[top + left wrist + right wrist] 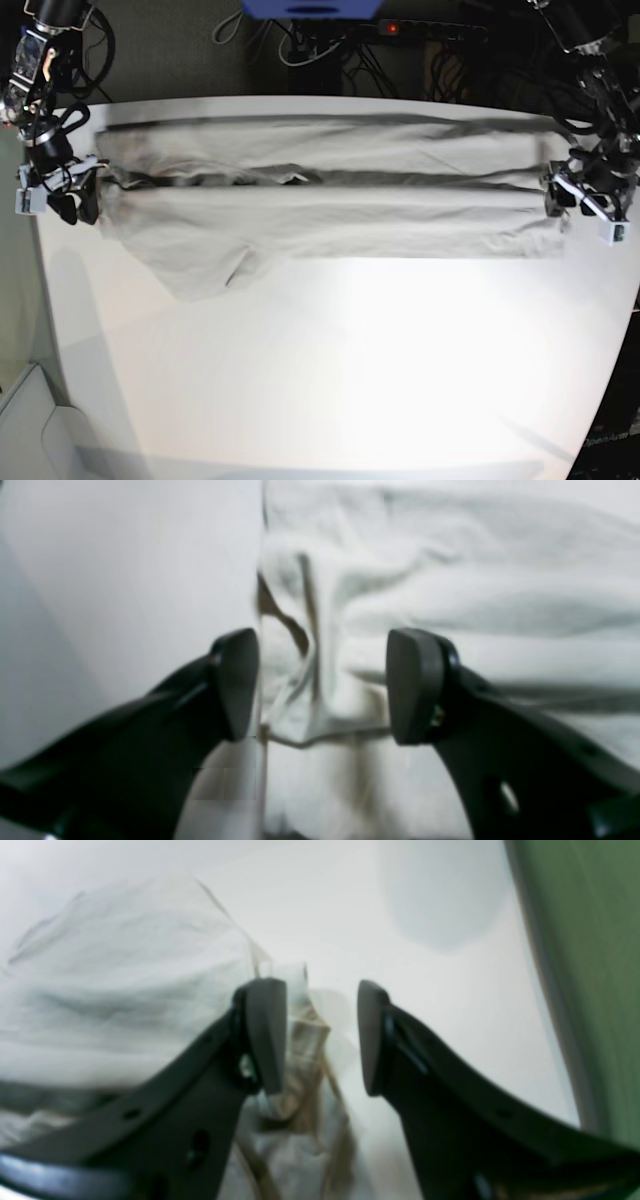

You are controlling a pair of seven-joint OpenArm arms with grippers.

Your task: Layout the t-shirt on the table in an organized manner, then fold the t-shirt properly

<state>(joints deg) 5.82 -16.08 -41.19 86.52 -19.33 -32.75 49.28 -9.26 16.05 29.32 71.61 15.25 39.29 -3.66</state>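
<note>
The light grey-beige t-shirt (320,215) lies stretched in a long wrinkled band across the far part of the white table (350,370), with one flap hanging toward the front at the left. My left gripper (562,200) stands at the band's right end. In the left wrist view it (320,685) is open, its fingers (415,685) straddling a bunched shirt edge (450,580) without pinching it. My right gripper (85,195) is at the band's left end. In the right wrist view it (320,1037) is open too, with a shirt corner (125,990) lying by one finger (265,1035).
Cables, a blue box (310,8) and a power strip with a red light (420,30) sit behind the table. The table's left edge runs close to my right gripper, with a green surface (590,965) beyond it. Bare white tabletop (425,990) fills the front half.
</note>
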